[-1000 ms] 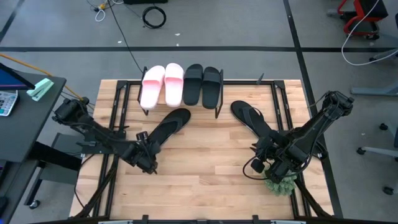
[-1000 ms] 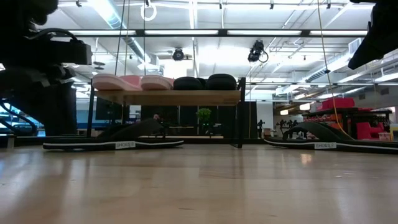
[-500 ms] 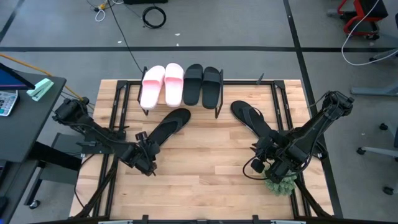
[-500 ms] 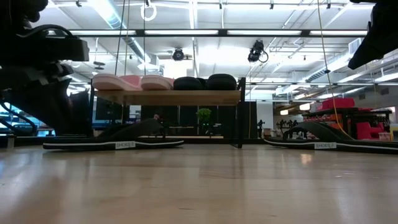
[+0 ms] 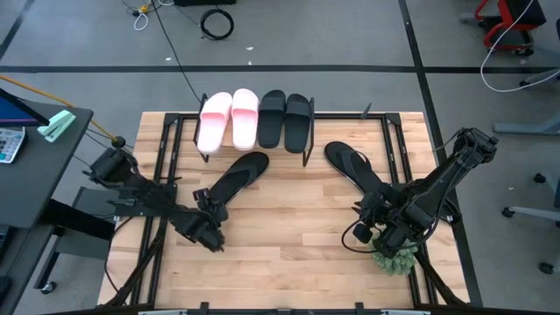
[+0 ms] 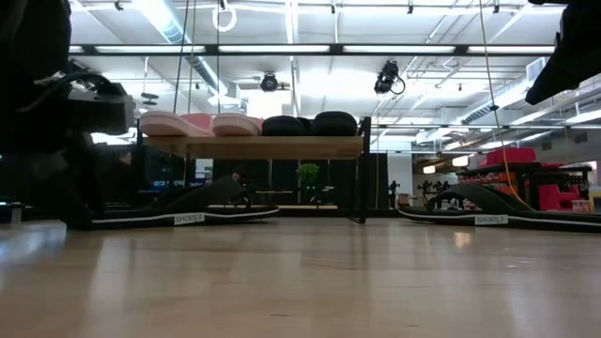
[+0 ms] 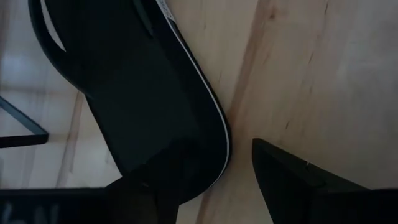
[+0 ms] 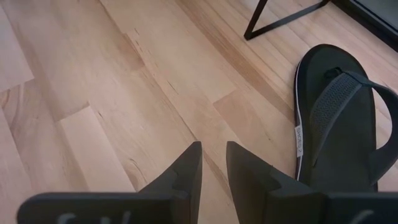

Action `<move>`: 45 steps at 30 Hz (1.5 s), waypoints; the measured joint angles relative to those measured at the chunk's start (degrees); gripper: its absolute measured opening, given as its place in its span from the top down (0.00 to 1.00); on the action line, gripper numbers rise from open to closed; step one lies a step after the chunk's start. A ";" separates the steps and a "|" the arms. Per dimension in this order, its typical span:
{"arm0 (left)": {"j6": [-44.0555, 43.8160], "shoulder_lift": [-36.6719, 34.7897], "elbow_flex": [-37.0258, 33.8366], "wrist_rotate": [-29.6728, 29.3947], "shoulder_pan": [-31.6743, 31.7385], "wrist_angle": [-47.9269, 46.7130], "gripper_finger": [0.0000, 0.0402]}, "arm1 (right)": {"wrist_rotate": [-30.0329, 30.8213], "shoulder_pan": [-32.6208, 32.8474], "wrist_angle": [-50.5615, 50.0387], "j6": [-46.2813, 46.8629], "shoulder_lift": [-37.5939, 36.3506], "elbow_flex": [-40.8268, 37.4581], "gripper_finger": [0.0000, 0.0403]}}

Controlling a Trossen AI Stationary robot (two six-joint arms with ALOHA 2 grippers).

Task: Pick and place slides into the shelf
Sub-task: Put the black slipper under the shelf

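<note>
My left claw [image 7: 233, 180] has slid down to the heel of the near flip-flop [image 5: 234, 177], fingers spread wide astride its edge, gripping nothing yet; closing should come next. Just beyond the flip-flop stands the shelf [image 5: 306, 156], holding four slides [image 5: 254, 119]. My right claw [image 8: 213, 165] waits, fingers nearly together and empty, beside the other flip-flop [image 5: 354, 168].

The wooden worktop [image 5: 289, 236] stands on a grey floor [image 5: 350, 35] crossed by dark lines. A coiled black cable [image 5: 216, 22] lies on the floor beyond it. A dark side desk [image 5: 35, 166] carries a mint-green object [image 5: 56, 126]. A green fuzzy object [image 5: 394, 258] rests near the worktop's right edge.
</note>
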 joint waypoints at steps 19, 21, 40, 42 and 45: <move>-8.87 0.65 -0.37 -6.30 8.05 23.83 0.98 | 0.02 0.00 0.02 -0.54 0.00 0.00 0.80; -8.72 0.66 -0.36 -8.43 9.47 29.20 0.98 | 0.02 0.00 0.02 -0.61 0.00 0.00 0.80; -5.57 0.66 1.70 -7.61 11.30 29.82 0.99 | 0.02 0.01 0.04 -0.61 0.00 0.00 0.80; -9.65 0.66 2.80 -10.38 9.66 24.19 0.99 | 0.02 0.02 0.05 -0.61 0.00 0.00 0.80; -15.57 0.66 3.44 -11.14 8.65 16.88 0.99 | 0.02 0.00 0.45 -0.59 0.00 0.00 0.80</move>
